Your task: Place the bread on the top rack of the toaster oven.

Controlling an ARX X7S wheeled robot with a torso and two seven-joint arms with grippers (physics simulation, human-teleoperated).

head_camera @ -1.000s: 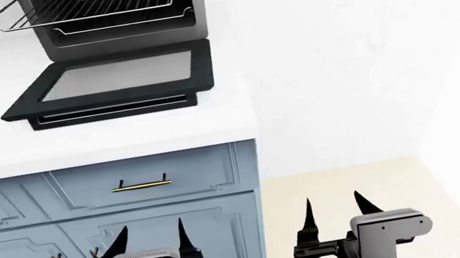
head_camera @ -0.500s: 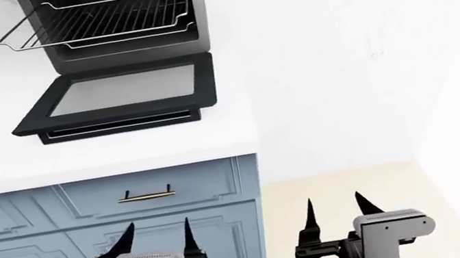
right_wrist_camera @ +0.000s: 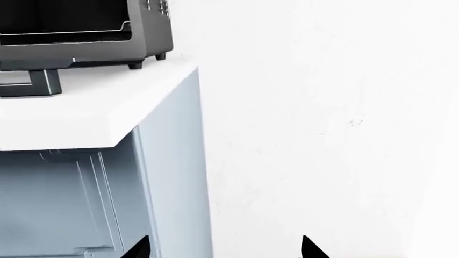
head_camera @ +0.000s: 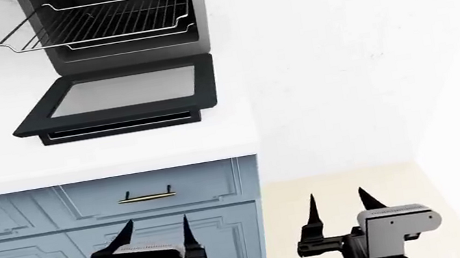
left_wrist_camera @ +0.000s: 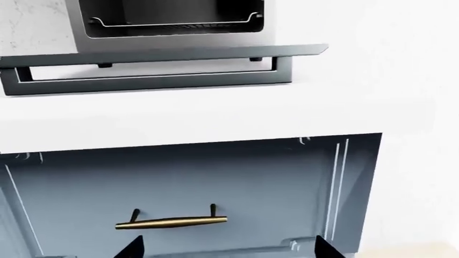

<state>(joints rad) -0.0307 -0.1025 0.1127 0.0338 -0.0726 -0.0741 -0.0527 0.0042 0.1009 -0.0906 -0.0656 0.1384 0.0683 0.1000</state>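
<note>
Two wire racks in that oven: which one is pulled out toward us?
The top rack. It sticks out past the front of the toaster oven over the lowered door; the lower rack stays tucked inside beneath it.

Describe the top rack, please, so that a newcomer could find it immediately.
On the white countertop stands a black toaster oven with its door folded down flat. The top rack is the chrome wire grid pulled out over that door, above a second similar grid.

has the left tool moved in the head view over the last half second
No, barely. The left tool sits in the same spot below the brass drawer handle, both prongs spread, as half a second ago.
</note>
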